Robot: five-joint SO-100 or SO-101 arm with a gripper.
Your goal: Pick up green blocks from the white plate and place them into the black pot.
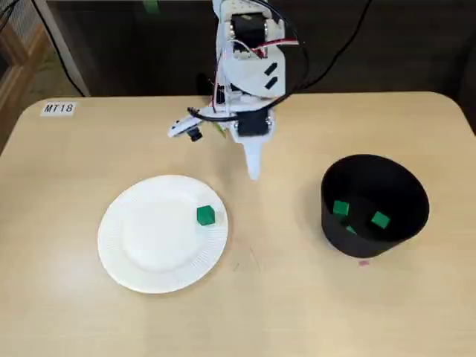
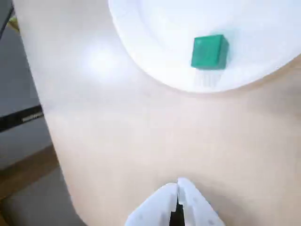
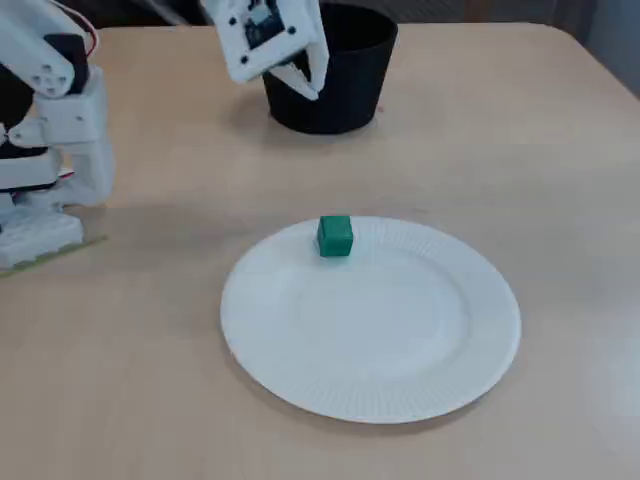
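Note:
One green block (image 1: 206,216) (image 2: 209,51) (image 3: 335,236) lies on the white plate (image 1: 141,245) (image 2: 155,28) (image 3: 400,340), near the rim closest to the arm. The black pot (image 1: 394,186) (image 3: 345,75) stands to the right in a fixed view and holds three green blocks (image 1: 341,209) (image 1: 380,219). My gripper (image 1: 253,172) (image 2: 178,184) (image 3: 312,88) hangs above the bare table between plate and pot. Its white fingers touch at the tips and hold nothing.
The arm's base (image 3: 45,170) sits at the table's far edge in a fixed view (image 1: 245,44). A label reading MT18 (image 1: 58,108) is stuck near a table corner. A small pink mark (image 1: 363,262) lies beside the pot.

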